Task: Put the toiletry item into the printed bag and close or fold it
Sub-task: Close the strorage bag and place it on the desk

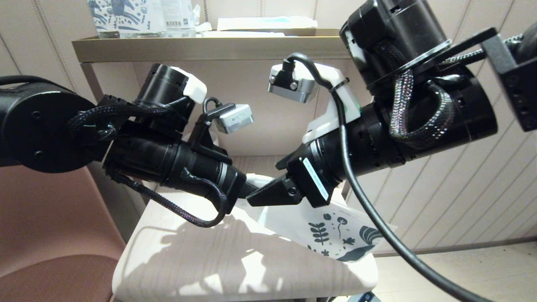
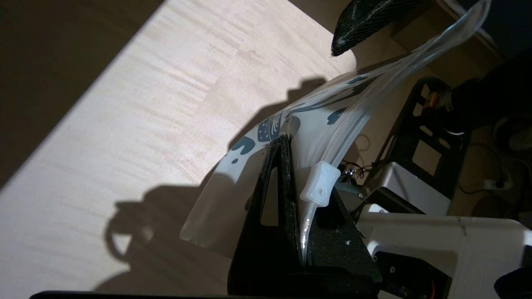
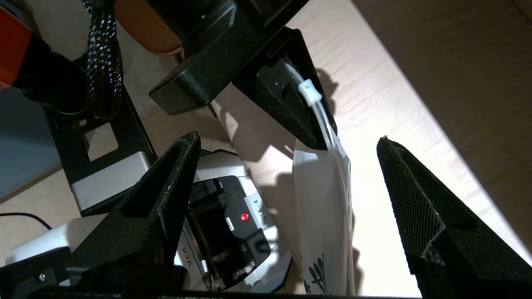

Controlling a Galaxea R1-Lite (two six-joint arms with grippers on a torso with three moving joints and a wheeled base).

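The printed bag (image 1: pixel 335 235) is a flat white pouch with dark-blue leaf print, and it hangs slanted over the table's right edge. My left gripper (image 2: pixel 299 166) is shut on the bag's zip edge, right beside the white slider (image 2: pixel 320 182). In the head view the left gripper (image 1: pixel 251 188) meets the right gripper (image 1: pixel 268 197) above the table. My right gripper (image 3: pixel 287 137) stands wide open, with the bag (image 3: pixel 324 207) passing between its fingers (image 3: pixel 415 195) and touching neither. The slider (image 3: pixel 309 92) sits at the left gripper's tips. The toiletry item is out of view.
A small light-wood table (image 1: pixel 188 260) lies under both arms. Behind it, a brass-edged shelf (image 1: pixel 201 46) carries a horse-patterned package (image 1: pixel 142 16). A brown chair (image 1: pixel 42 235) stands at the left. The robot's base (image 3: pixel 232 224) shows below the table edge.
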